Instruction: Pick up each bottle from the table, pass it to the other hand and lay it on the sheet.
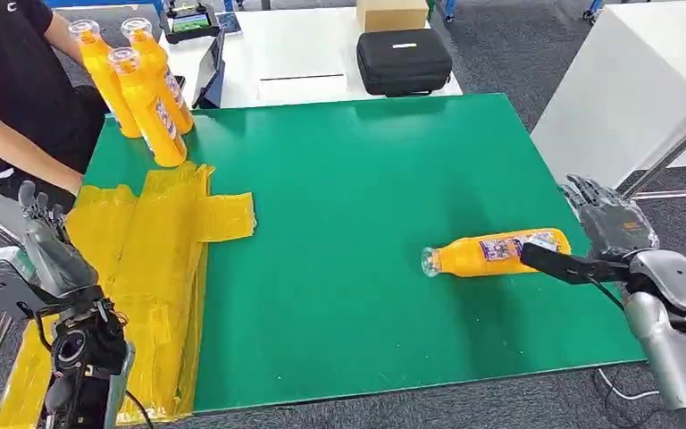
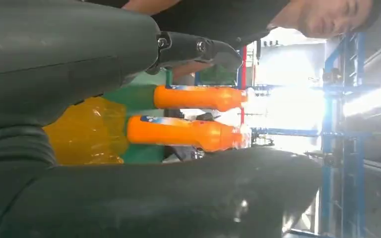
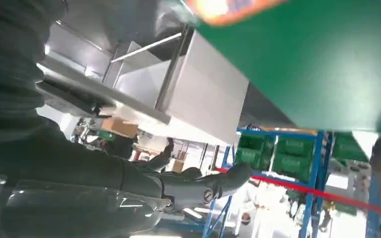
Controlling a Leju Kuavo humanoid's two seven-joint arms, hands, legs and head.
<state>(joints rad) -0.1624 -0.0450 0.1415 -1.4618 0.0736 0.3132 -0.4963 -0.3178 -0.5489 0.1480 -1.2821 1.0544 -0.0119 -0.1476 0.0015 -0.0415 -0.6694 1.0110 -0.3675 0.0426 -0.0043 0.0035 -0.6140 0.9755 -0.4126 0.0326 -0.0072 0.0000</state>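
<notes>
Orange and full, the lying bottle [image 1: 493, 252] on the green table [image 1: 366, 179] looks heavy, smooth and prone to roll, so I'd wrap its labelled middle; my right hand [image 1: 609, 223] sits spread and unladen just beside its base, my left hand [image 1: 46, 237] likewise unladen.

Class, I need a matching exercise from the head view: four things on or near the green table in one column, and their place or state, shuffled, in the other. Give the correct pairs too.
Things:
1. lying bottle
2. three upright bottles
3. yellow sheet
4. black case

Places or states:
A. spread over the table's left edge
B. on the white table beyond the green one
C. on its side near the right hand
D. standing at the far left corner, by a person

Pairs: 1-C, 2-D, 3-A, 4-B
</notes>
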